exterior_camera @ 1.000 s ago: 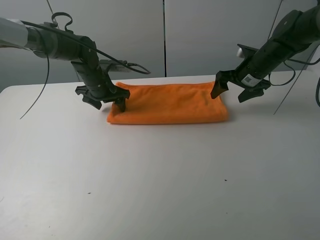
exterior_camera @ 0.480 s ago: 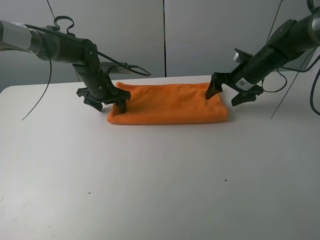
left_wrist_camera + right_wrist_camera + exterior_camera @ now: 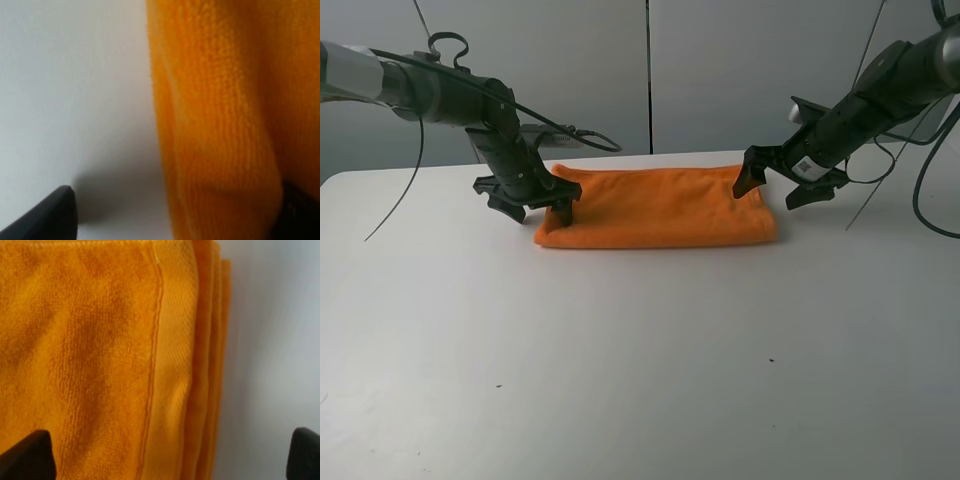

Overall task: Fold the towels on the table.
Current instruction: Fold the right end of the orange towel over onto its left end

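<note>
Fingers (image 3: 563,208) of the black left gripper (image 3: 536,206) and right gripper (image 3: 768,193), spread wide, straddle the ends of the folded bright orange terry towel (image 3: 655,208), far back on the matte white table (image 3: 640,350); grey panelled wall (image 3: 740,70) behind.

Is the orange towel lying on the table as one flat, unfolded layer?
No, the right wrist view shows the towel with several stacked layer edges running along its side, so it is already folded.

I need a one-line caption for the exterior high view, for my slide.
The left gripper and right gripper, both open, straddle opposite ends of the folded orange towel on the white table.
</note>
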You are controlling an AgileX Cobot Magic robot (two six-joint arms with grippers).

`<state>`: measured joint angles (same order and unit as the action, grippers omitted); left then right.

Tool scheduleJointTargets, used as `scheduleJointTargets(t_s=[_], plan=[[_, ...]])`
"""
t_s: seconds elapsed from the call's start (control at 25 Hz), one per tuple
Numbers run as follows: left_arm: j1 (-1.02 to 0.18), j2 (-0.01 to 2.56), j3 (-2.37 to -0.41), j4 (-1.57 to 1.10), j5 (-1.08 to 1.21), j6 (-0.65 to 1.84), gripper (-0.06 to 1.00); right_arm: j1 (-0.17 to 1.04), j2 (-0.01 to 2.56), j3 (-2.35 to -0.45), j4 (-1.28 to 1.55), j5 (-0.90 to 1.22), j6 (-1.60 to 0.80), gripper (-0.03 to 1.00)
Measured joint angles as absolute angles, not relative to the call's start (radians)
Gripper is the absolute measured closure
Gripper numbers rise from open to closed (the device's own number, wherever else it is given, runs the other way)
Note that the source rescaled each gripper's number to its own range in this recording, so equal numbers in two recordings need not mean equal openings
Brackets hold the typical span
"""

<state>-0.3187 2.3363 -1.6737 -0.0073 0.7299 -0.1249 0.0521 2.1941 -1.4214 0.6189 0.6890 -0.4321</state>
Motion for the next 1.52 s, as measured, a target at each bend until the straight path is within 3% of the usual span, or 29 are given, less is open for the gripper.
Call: scheduleJointTargets(t_s=[0.4,0.8,1.24,1.36,1.52], plan=[[-0.319,2.341,-1.676,-0.007,0.732,-0.125,-0.05,0.052,2.228,-1.43,0.622,0.707,-0.432,-0.03],[-0.319,2.341,-1.676,-0.011,0.736,-0.125,-0.05,0.162,2.239,-1.432,0.659,0.645,-0.432,-0.03],[-0.319,2.341,-1.676,-0.013,0.738,-0.112,-0.05,0.168,2.245,-1.432,0.719,0.621,-0.43,-0.01],[-0.319,2.341,-1.676,-0.013,0.738,-0.107,-0.05,0.168,2.248,-1.432,0.719,0.62,-0.43,0.19],[-0.319,2.341,-1.676,-0.015,0.738,-0.092,-0.05,0.168,2.261,-1.432,0.699,0.622,-0.43,0.78]])
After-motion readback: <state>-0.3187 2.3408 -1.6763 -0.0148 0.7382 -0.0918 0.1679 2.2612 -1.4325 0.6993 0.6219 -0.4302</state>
